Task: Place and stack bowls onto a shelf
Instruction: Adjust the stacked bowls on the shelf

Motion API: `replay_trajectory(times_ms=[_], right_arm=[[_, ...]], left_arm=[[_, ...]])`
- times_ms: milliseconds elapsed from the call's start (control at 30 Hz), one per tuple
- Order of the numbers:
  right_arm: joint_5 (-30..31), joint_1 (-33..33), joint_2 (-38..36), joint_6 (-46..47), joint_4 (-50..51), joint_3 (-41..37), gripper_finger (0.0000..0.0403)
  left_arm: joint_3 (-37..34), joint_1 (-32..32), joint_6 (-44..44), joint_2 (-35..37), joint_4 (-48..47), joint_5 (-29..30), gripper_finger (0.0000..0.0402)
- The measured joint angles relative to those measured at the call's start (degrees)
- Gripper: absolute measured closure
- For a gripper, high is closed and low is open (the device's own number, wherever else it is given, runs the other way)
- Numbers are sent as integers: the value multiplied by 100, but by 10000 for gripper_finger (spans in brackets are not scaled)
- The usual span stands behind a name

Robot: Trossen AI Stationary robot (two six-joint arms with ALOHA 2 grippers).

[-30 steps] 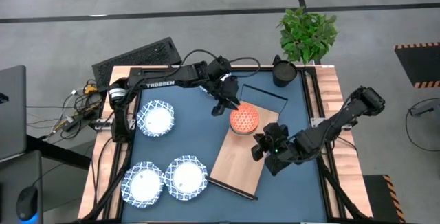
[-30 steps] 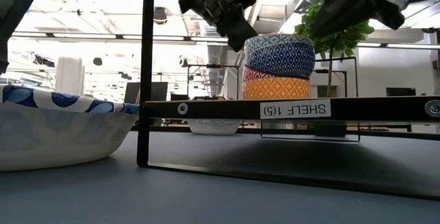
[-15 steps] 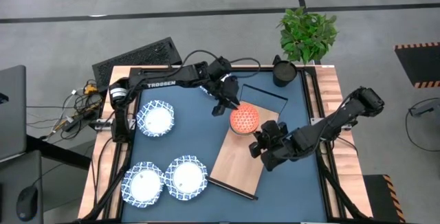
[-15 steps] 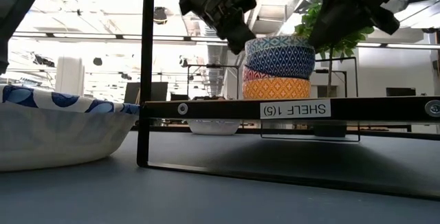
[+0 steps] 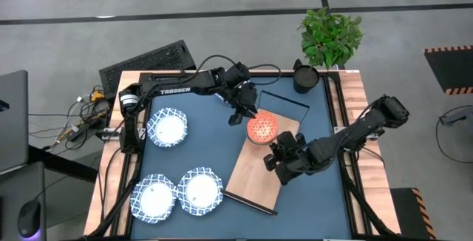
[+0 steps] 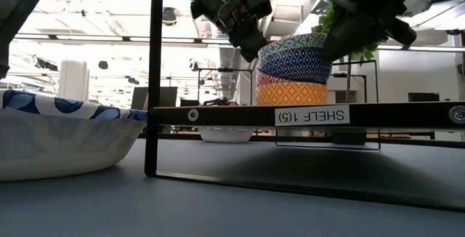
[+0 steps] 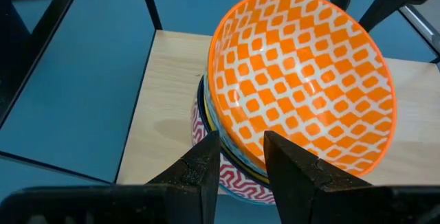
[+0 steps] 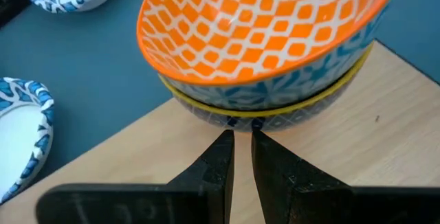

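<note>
A stack of several small patterned bowls (image 5: 261, 128) stands on the far end of the light-wood shelf (image 5: 255, 178). The top bowl (image 7: 302, 80), orange inside and blue outside, sits tilted on the stack (image 6: 294, 55). My left gripper (image 5: 246, 117) is partly open around its rim on the far-left side. My right gripper (image 5: 272, 151) comes from the near right. Its fingers are almost together at the stack's side (image 8: 242, 141), just under the top bowl. My left gripper straddles the top bowl's rim (image 7: 237, 145), one finger inside the bowl (image 7: 278, 155) and one outside (image 7: 206, 159). It comes slanting down from the table's far left. The bowl rests tilted on the bowl below it. My right gripper presses its nearly closed fingertips (image 8: 223, 148) against the stack's wall at the yellow-rimmed second bowl (image 8: 256, 117), slanting down from the near right. In the low view it lies against the top bowl's raised side (image 6: 328, 42).
Three wide white bowls with blue rims lie on the blue mat at the left (image 5: 167, 128), (image 5: 154, 198), (image 5: 200, 191). A dark pot (image 5: 304, 77) and a plant (image 5: 330, 38) stand at the far right. The near half of the shelf board is bare.
My right gripper has moved down and toward the stack, reaching its near-right side. The top bowl has tipped: the side by my right gripper has risen while the side at my left gripper stayed low.
</note>
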State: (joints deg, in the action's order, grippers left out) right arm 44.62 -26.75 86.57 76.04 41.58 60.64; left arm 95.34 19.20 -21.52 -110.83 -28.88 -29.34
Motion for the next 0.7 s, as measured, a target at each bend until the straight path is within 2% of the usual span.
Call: replay_trajectory(times_ms=[467,700], right_arm=[[-128,29,93,-3,9,0,323],[-116,-64,17,-9,-5,2,323]], left_arm=[[1,26,106,37,-117,64,304],[5,265,-22,692,-936,155,304]])
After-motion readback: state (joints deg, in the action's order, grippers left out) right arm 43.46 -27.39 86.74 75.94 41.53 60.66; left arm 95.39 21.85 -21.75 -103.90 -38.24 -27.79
